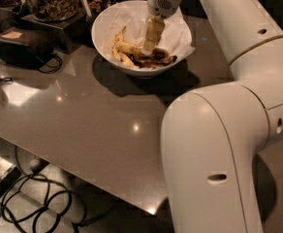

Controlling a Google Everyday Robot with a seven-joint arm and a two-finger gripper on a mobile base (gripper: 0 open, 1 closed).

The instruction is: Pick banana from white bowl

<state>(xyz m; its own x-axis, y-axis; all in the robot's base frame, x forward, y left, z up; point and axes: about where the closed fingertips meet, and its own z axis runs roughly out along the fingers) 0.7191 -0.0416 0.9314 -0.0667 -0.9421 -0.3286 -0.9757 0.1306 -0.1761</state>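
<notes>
Yellow with brown spots and one dark end, the banana [131,48] lies in the white bowl [102,52] on crumpled paper [176,33], at the far side of the counter [83,115]. The hand [149,48] hangs down inside the bowl, right at the banana. I cannot tell if it is wide or narrow. The banana looks very ripe, so it is probably light, soft and easy to squash. The best place to hold it is likely the firmer yellow middle, not the mushy dark end, with a gentle squeeze.
</notes>
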